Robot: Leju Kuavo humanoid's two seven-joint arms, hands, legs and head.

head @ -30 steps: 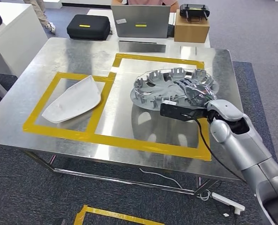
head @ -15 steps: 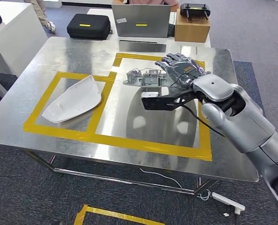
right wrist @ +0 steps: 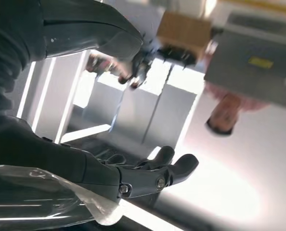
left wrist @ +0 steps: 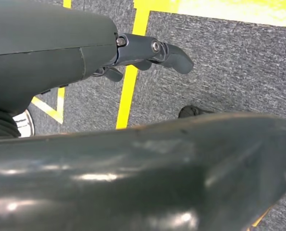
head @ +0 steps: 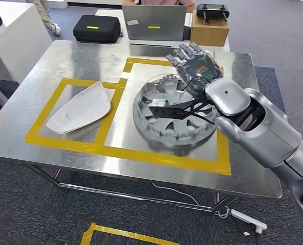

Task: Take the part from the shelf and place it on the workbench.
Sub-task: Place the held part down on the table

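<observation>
The right hand (head: 195, 65) is over the far right part of the workbench (head: 84, 58), fingers spread apart and holding nothing; in the right wrist view its fingers (right wrist: 160, 168) are likewise extended with nothing between them. Just below and near of it, the part (head: 173, 115), a round grey wheel cover with its ribbed inner face up, lies inside the larger yellow tape frame (head: 157, 155) on the right of the bench. The picture is blurred around the cover's near edge, so I cannot tell whether it lies fully flat on the steel. The hand's palm is above the cover's far right rim, apart from it.

The left hand (left wrist: 149, 50) hangs over grey carpet crossed by yellow tape, fingers loosely extended and holding nothing.

A white shell (head: 80, 108) lies in the smaller tape frame on the left. Beyond the bench are a laptop (head: 153, 23), a black case (head: 96, 28) and a cardboard box (head: 209, 28).
</observation>
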